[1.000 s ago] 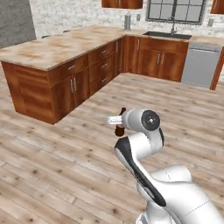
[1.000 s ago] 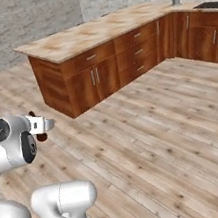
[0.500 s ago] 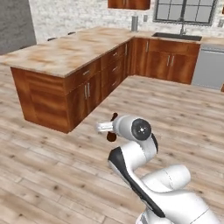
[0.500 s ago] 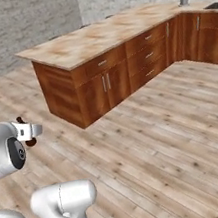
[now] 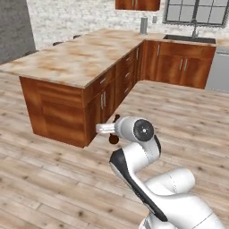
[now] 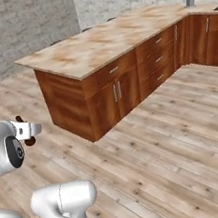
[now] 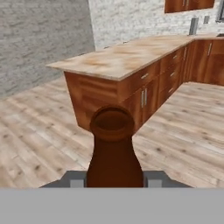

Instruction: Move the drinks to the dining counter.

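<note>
We are holding the cola bottle (image 7: 113,151) in our gripper (image 7: 113,180), the jaws clamped against its sides low in the hand view, where its open brown mouth and neck are rising right in front of the camera. That view is giving us the grip plainly; the two base views are giving only hints of it. In the left base view the gripper (image 5: 107,130) is pointing leftward off the white arm (image 5: 138,156), with a dark bit of the bottle (image 5: 114,139) peeking out below the hand (no label is readable at this size). In the right base view the gripper (image 6: 29,130) is sitting at the far left edge, a dark spot of the bottle (image 6: 30,141) showing just under it.

The bottle is hanging above the wooden floor (image 5: 49,179), well short of the dining counter (image 5: 76,62). The base views are showing the counter's long marbled top running back toward the far wall; the left one alone is taking in the sink (image 5: 190,39) beneath the window (image 5: 197,11). The right one is showing stool tops (image 6: 87,29) along the counter's far edge.
</note>
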Controlling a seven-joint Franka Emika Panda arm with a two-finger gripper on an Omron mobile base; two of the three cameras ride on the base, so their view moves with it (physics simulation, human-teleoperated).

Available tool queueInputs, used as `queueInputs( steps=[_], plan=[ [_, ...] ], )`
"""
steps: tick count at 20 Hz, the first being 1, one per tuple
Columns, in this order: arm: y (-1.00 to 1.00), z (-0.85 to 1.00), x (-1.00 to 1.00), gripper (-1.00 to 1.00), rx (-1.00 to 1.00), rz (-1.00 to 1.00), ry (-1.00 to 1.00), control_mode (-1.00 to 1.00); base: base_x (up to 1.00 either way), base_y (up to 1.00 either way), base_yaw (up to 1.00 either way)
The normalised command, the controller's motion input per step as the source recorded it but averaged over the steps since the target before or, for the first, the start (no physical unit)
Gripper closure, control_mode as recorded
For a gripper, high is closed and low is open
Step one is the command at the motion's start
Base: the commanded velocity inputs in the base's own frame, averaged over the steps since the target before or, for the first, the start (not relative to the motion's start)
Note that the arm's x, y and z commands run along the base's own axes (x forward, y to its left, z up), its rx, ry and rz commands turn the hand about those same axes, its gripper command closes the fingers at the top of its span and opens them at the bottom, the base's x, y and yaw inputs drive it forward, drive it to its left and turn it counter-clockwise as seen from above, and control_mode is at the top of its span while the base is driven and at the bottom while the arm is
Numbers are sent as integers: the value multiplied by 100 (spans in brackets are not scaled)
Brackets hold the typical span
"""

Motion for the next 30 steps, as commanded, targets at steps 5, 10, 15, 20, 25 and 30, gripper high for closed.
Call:
queueInputs(
  steps=[5,10,15,20,25,30],
  plan=[
    [0,0,0,100,0,0,0,100,100,-25,0],
    [0,0,0,100,0,0,0,100,100,-10,0],
    [0,0,0,100,0,0,0,100,100,43,0],
    [0,0,0,100,0,0,0,100,100,61,0],
    [0,0,0,100,0,0,0,100,100,47,0],
    [0,0,0,100,0,0,0,100,100,29,0]
  ],
)
